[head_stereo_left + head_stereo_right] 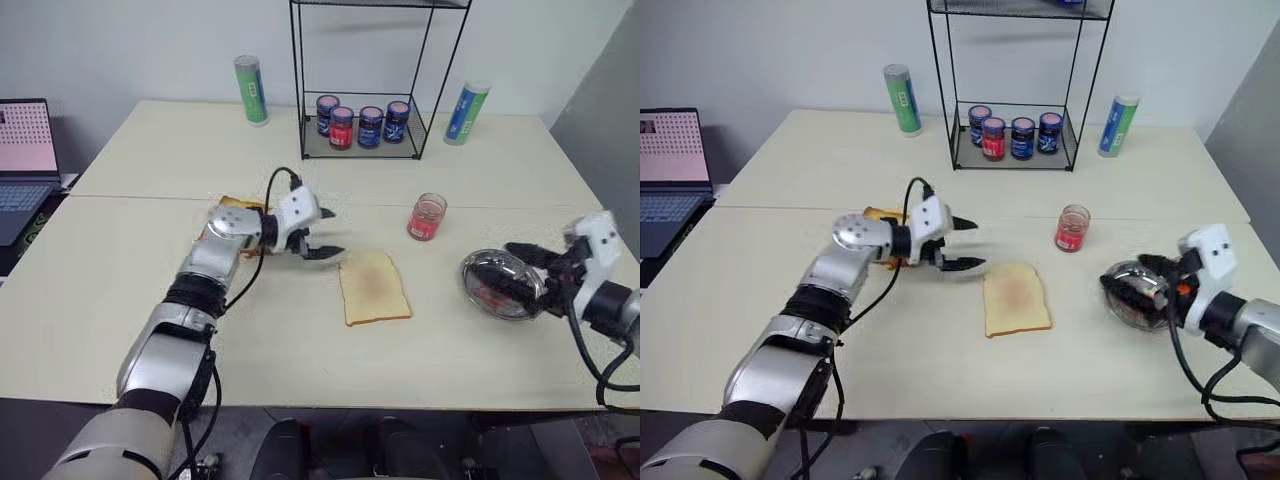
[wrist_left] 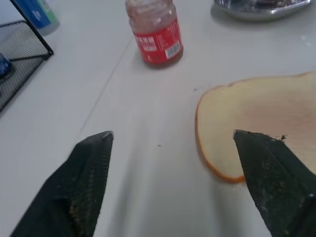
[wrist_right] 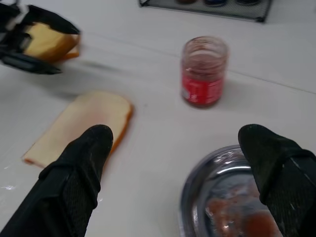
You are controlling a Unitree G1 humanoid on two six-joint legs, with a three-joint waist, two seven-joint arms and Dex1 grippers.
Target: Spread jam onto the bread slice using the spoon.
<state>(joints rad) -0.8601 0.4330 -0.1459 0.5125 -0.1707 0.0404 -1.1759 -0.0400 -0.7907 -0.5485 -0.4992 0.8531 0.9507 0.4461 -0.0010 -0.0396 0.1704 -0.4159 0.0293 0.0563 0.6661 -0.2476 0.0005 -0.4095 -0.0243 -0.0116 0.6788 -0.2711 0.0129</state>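
The bread slice (image 1: 375,288), pale with a faint pink smear, lies flat at the table's middle. My left gripper (image 1: 335,233) hovers just left of it, open and empty, with the slice's near corner by one finger (image 2: 269,168). The clear jar of red jam (image 1: 427,217) stands uncapped behind and to the right of the bread. My right gripper (image 1: 515,272) is open over the round steel dish (image 1: 480,290) at the right; the dish holds something reddish. I cannot make out the spoon.
A darker toasted slice (image 1: 238,204) lies behind my left forearm. A wire rack (image 1: 360,150) with dark blue jars stands at the back centre. A green tube (image 1: 250,90) and a blue tube (image 1: 466,112) flank it. A laptop (image 1: 25,150) sits far left.
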